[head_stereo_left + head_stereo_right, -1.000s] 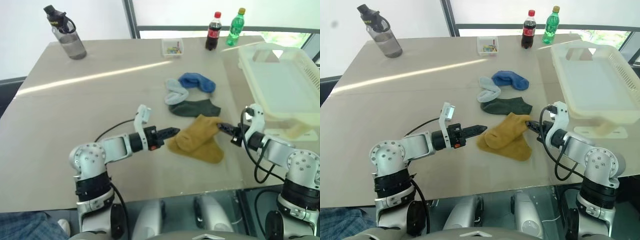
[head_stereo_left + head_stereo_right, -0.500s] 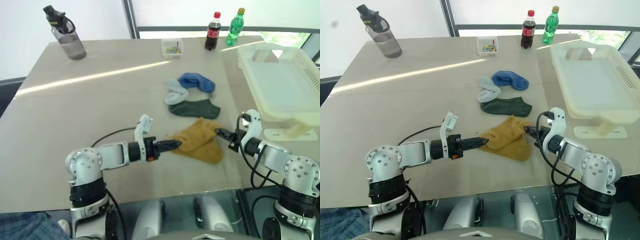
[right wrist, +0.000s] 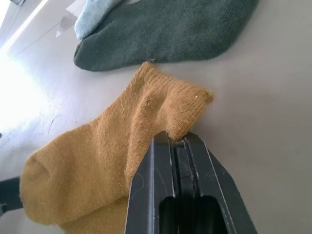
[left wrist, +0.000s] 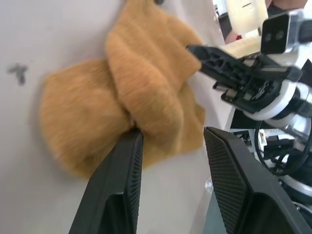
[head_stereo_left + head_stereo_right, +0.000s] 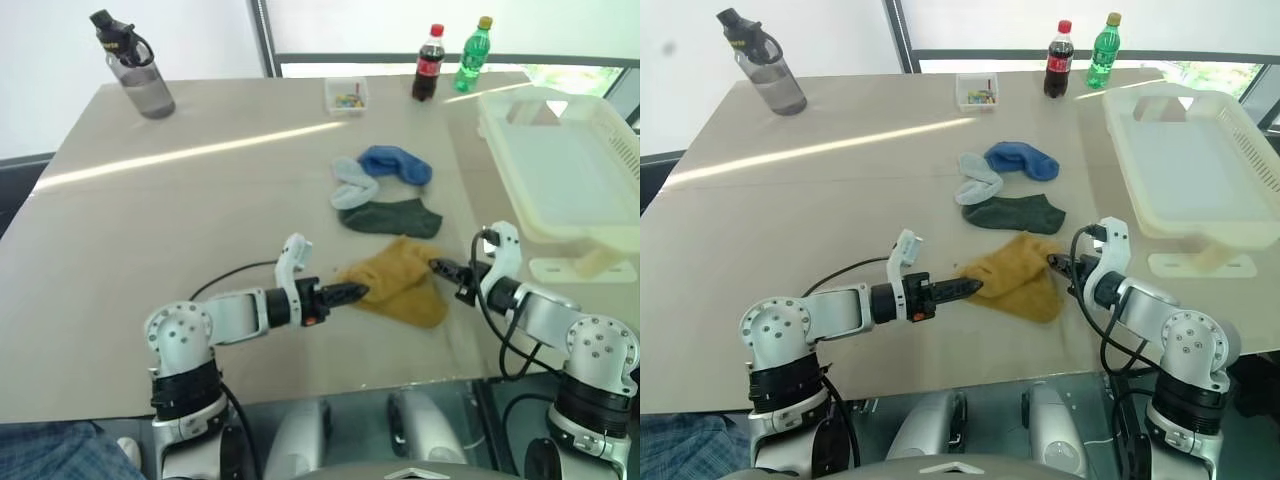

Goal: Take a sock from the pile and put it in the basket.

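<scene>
The mustard-yellow sock (image 5: 400, 285) lies crumpled on the table, in front of the pile: a blue sock (image 5: 395, 165), a light grey one (image 5: 352, 183) and a dark green one (image 5: 390, 217). My right gripper (image 5: 437, 266) is shut on the yellow sock's cuff at its right end; its view shows the cuff (image 3: 183, 109) pinched at the fingertips. At the sock's left end my left gripper (image 5: 360, 292) is open, its fingers (image 4: 119, 185) apart with a fold of the sock (image 4: 146, 97) between them. The cream basket (image 5: 590, 233) stands at the right.
A grey water bottle (image 5: 135, 65) stands at the far left corner. A small clear box (image 5: 345, 96), a cola bottle (image 5: 428, 62) and a green bottle (image 5: 473, 53) line the far edge. The table's front edge runs just below both arms.
My left gripper has opened at the sock's left end. The sock's right end, held by the right gripper, has sunk toward the table and the sock lies flatter.
</scene>
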Available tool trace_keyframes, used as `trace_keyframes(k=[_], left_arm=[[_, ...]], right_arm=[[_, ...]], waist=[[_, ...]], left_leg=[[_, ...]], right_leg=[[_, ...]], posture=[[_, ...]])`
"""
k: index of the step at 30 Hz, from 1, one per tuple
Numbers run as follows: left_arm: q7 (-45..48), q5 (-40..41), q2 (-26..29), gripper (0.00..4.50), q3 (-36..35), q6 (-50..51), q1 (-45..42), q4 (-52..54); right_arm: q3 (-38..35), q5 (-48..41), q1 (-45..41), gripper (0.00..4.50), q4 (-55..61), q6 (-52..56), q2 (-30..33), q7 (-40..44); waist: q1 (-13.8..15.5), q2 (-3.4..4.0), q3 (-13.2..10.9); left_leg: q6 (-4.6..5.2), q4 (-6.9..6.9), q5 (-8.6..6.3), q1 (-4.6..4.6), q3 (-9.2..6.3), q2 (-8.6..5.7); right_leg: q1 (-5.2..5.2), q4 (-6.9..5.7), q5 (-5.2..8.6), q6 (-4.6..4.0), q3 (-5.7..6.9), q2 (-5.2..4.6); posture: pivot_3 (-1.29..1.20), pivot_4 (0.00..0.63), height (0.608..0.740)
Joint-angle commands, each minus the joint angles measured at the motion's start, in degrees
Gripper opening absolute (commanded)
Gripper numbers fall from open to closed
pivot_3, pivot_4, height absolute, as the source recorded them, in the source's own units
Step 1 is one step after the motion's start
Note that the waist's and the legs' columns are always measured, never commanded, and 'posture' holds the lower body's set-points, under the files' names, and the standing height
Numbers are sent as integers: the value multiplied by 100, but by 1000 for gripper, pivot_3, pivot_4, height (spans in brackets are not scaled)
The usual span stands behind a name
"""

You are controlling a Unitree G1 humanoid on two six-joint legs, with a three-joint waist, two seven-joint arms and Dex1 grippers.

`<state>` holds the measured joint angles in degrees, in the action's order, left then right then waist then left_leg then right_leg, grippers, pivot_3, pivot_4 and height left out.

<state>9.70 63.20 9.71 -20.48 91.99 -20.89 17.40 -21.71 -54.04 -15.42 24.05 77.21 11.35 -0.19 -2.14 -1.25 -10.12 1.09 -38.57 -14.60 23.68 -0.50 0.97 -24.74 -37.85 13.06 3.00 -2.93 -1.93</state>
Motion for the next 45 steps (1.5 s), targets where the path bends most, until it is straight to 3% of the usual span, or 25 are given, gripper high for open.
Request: trace_keyframes(k=[1, 2, 4, 7, 18, 27, 35, 45], left_arm=[[-53, 101, -113, 2065, -78, -76, -131, 18], [-69, 89, -136, 1684, -78, -71, -136, 11], [-82, 85, -160, 1342, -90, -58, -143, 9], [-90, 87, -159, 59, -107, -70, -165, -16], [198, 427, -48, 59, -185, -334, -279, 101], [914, 658, 874, 59, 20, -607, -261, 10], [1677, 449, 1604, 59, 532, -903, 0, 4], [2367, 34, 1977, 59, 1065, -1435, 46, -285]], right_arm=[[-7, -125, -10, 0, 259, -117, 24, 19], [1, -121, -13, 0, 253, -127, 24, 17], [12, -119, -12, 0, 252, -139, 19, 14], [24, -124, -8, 0, 250, -156, 17, 11], [60, -555, 160, 0, 740, -330, 138, 352], [16, -1544, 591, 0, 1274, -465, 408, 331], [172, -2378, 1396, 0, 1777, -1041, 668, -355], [943, -1452, 2426, 0, 2194, -2388, 280, -327]], waist=[[-1, 0, 0], [-1, 0, 0], [-2, 0, 0], [-2, 0, 0], [0, 0, 0], [-3, 1, 0], [-3, 0, 0], [-3, 0, 0]], left_leg=[[0, 0, 0, 0, 0, 0], [0, 0, 0, 0, 0, 0], [0, 0, 0, 0, 0, 0], [0, 0, 0, 0, 0, 0], [0, 1, 0, 2, -2, 0], [0, 1, 0, 0, -2, 0], [0, 3, 0, 1, -1, 1], [0, 3, 0, 0, 2, 4]], right_leg=[[0, 0, 0, 0, 0, 0], [0, 0, 0, 0, 0, 0], [0, 0, 0, 0, 0, 0], [0, 0, 0, 0, 0, 0], [0, 2, 0, 0, 1, 0], [0, 3, 1, 0, 2, 1], [0, 6, 2, 0, 2, 0], [-1, 9, 3, 1, -4, 2]], posture=[[0, 150, 740], [0, 150, 740], [0, 150, 740], [0, 150, 740], [0, 150, 740], [0, 150, 740], [0, 150, 740], [0, 150, 740]])
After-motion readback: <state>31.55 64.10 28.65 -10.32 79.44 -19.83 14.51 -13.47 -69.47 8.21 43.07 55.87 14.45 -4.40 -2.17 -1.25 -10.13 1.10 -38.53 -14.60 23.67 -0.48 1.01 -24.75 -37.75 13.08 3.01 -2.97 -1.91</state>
